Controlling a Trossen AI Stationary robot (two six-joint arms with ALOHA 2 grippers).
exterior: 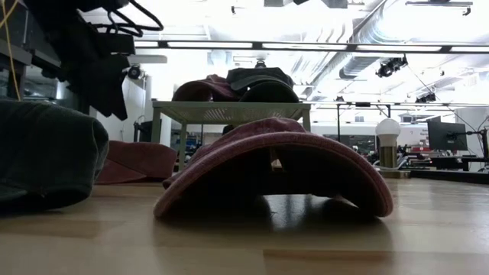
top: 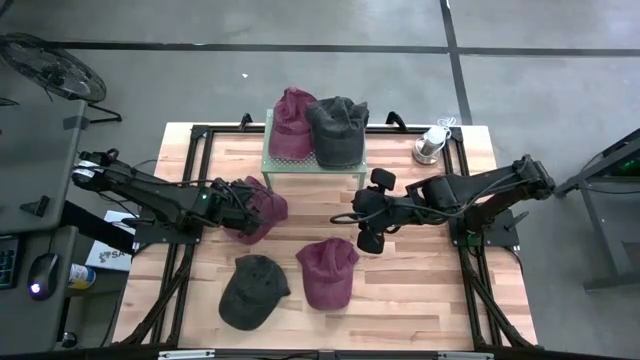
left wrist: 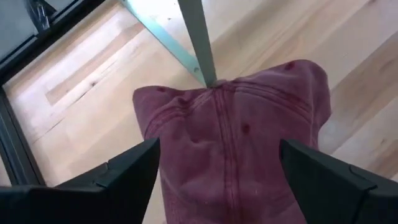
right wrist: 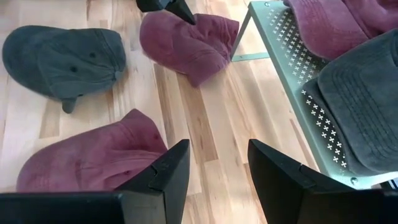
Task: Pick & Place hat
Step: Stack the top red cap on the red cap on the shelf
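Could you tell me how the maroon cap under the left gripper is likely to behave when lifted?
The maroon cap looks like soft, creased fabric, so it will probably sag and fold. It seems light for its size. The left gripper straddles it with open fingers; pinched cloth should hold rather than slip.

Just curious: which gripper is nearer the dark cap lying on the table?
Left. The left gripper sits over a maroon cap just beyond the dark cap; the right gripper hangs farther off.

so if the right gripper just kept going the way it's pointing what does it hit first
Probably the maroon cap lying on the table just beyond the right gripper. Its open fingers frame bare wood with that cap at the edge, so depth is uncertain.
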